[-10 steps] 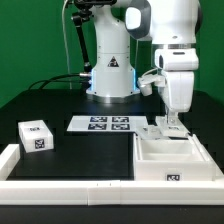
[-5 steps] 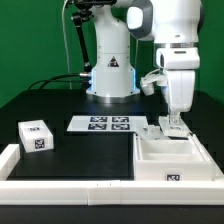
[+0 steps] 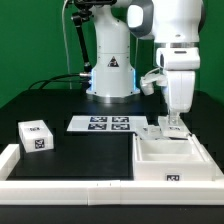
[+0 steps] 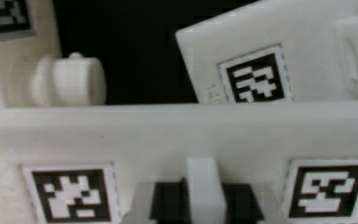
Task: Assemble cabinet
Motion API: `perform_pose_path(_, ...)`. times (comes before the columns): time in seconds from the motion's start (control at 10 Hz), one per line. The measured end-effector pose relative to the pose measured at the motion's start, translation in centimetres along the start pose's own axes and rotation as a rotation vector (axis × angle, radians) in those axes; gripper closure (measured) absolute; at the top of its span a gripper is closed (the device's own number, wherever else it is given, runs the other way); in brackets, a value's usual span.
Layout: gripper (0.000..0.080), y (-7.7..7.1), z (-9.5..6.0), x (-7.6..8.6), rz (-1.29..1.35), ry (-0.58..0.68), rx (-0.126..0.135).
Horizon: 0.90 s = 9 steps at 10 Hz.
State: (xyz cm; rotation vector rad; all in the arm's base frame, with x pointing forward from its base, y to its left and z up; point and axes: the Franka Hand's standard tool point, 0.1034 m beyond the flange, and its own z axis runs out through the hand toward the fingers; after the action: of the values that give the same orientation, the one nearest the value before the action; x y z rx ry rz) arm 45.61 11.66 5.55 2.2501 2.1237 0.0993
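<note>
I see the gripper (image 3: 170,126) at lower right of the exterior frame, jaws almost closed, pinching a thin white rib on a tagged panel behind the cabinet (image 3: 152,166).

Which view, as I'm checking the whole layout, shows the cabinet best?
The exterior view: the cabinet appears nearly whole, on that view's right. The wrist view shows only a blurred part of its tagged panels.

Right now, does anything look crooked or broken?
Nothing looks broken or spilled. In the wrist view, one tagged white panel leans at a slant beside the gripped panel's straight edge. A small white block also sits alone at the exterior view's left, apart from the cabinet.
</note>
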Motion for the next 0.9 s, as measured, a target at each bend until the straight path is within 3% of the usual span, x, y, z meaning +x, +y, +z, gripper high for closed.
perform_pose_path(0.6,0.0729,-0.06,0.04,-0.05,0.000,0.000,0.001)
perform_pose_path(0.9,0.0729,0.76,0.27,0.11,0.003,-0.001,0.002)
